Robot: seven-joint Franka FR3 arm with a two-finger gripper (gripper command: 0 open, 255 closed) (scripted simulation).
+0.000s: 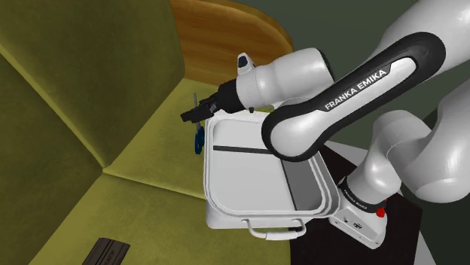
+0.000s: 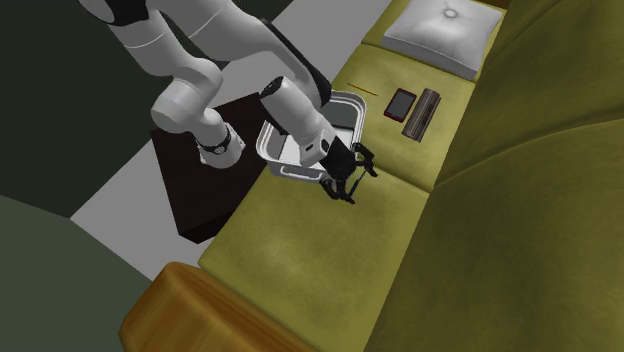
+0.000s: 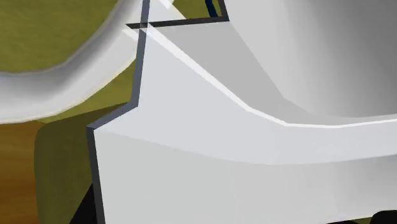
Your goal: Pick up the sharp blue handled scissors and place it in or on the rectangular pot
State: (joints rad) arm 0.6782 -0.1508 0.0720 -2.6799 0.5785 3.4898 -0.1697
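The blue-handled scissors (image 1: 198,140) lie against the outside of the white rectangular pot (image 1: 248,177), at its edge toward the shoulder view's left, on the olive sofa seat. My black gripper (image 1: 197,113) hovers just above them, open, with nothing between its fingers. In the second exterior view the gripper (image 2: 343,186) hangs beside the pot's (image 2: 345,108) near corner, over the seat cushion. The wrist view looks closely at the pot's white wall (image 3: 254,127), with a sliver of blue handle (image 3: 209,7) past its rim. The arm covers part of the pot.
The sofa back (image 1: 68,90) rises close behind the scissors. A wooden armrest (image 2: 200,310) ends the seat. Beyond the pot lie a red phone (image 2: 400,103), a dark remote (image 2: 425,110), a thin yellow stick (image 2: 358,88) and a white cushion (image 2: 445,30).
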